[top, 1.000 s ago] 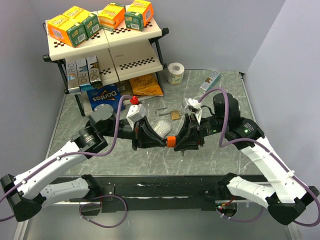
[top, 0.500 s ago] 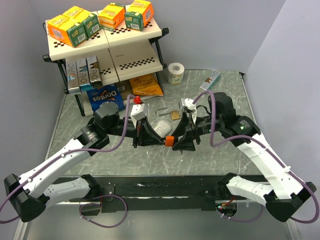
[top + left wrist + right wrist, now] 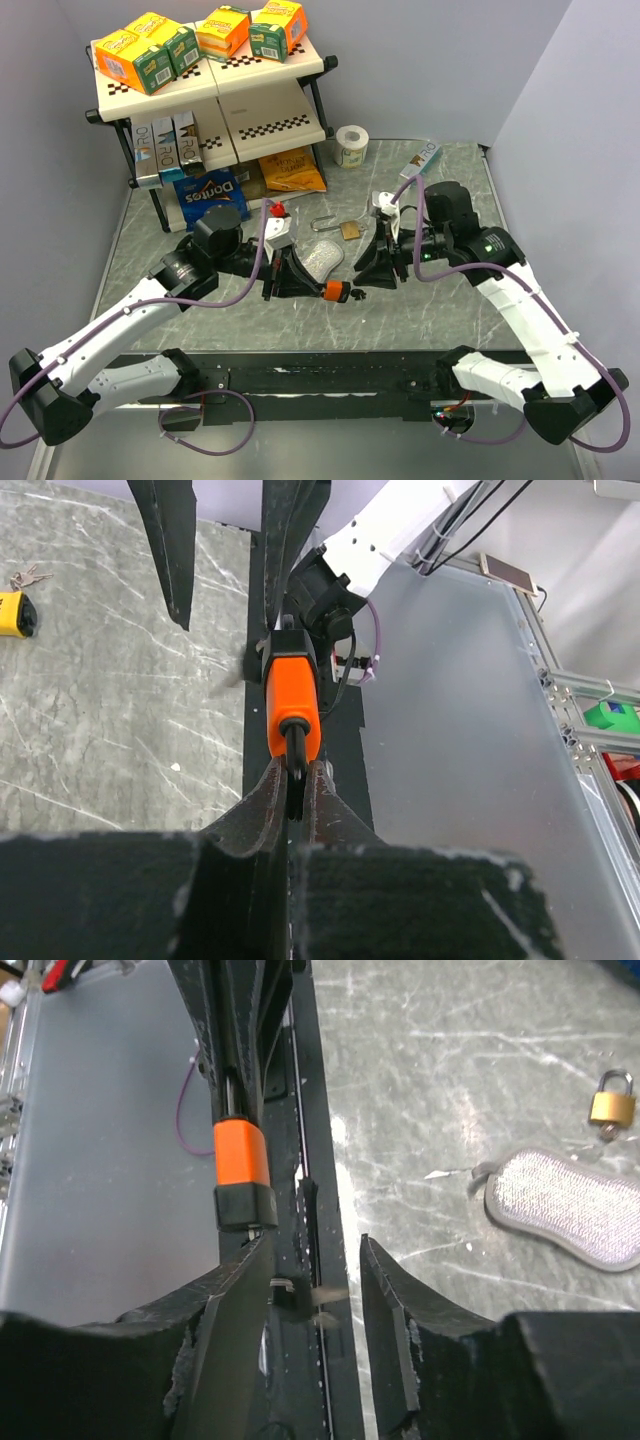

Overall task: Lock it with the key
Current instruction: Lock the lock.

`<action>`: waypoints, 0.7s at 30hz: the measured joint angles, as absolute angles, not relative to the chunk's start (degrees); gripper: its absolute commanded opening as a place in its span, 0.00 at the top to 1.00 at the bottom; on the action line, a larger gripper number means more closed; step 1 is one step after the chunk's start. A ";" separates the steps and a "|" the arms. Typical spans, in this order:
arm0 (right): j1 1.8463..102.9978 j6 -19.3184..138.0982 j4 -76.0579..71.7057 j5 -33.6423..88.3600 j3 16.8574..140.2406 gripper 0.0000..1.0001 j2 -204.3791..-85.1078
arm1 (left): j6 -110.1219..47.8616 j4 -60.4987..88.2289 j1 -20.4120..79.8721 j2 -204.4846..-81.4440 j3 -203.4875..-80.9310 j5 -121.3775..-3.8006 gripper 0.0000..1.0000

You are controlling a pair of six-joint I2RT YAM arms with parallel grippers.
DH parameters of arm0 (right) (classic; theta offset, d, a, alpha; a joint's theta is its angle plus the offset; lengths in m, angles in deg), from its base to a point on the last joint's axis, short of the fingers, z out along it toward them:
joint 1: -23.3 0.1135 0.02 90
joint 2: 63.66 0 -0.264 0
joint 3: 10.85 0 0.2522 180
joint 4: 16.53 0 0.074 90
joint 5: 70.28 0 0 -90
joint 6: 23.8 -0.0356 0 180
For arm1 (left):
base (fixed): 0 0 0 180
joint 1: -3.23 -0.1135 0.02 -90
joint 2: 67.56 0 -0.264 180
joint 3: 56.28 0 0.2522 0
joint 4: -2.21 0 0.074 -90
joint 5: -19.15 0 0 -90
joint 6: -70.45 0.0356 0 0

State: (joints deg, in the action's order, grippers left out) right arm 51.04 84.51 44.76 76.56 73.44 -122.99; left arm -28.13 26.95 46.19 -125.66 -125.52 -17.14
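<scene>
My left gripper (image 3: 318, 287) is shut on the thin black tab of an orange-and-black padlock (image 3: 335, 291), holding it level above the table's front. In the left wrist view the padlock (image 3: 292, 695) sticks straight out from the shut gripper (image 3: 292, 775). My right gripper (image 3: 368, 275) faces the padlock's black end from the right, a short gap away. Its jaws (image 3: 313, 1245) stand open, with the padlock (image 3: 240, 1175) just beyond the left finger. A small blurred dark piece (image 3: 300, 1300) shows between the fingers, untouched. The brass padlock (image 3: 349, 229) lies behind on the table, also seen as the padlock (image 3: 612, 1100) in the right wrist view.
A silver scrub pad (image 3: 322, 256) lies beside the brass padlock. A shelf rack (image 3: 215, 95) with boxes stands at the back left, snack bags (image 3: 210, 192) under it. A tape roll (image 3: 351, 146) and a box (image 3: 422, 160) sit at the back. A small yellow object (image 3: 15, 615) lies on the marble.
The right gripper, earlier part open at the padlock's end, has opened wider and drawn back up to the right. The left gripper has shifted slightly down and left, still holding the padlock.
</scene>
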 measured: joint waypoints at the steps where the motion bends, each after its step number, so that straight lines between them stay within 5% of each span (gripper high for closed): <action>1: 51.04 84.95 45.17 76.53 73.44 0.52 -123.15 | -28.02 27.00 46.19 -125.66 -125.52 -17.16 0.99; 21: 52.33 90.06 50.00 77.37 73.44 0.45 -123.54 | -25.66 27.96 46.21 -126.45 -124.58 -17.14 0.99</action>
State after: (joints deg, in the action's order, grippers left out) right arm 52.33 90.06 50.00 77.37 73.44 -123.54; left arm -25.66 27.96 46.21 -126.45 -124.58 -17.14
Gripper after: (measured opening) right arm 0.551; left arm 0.046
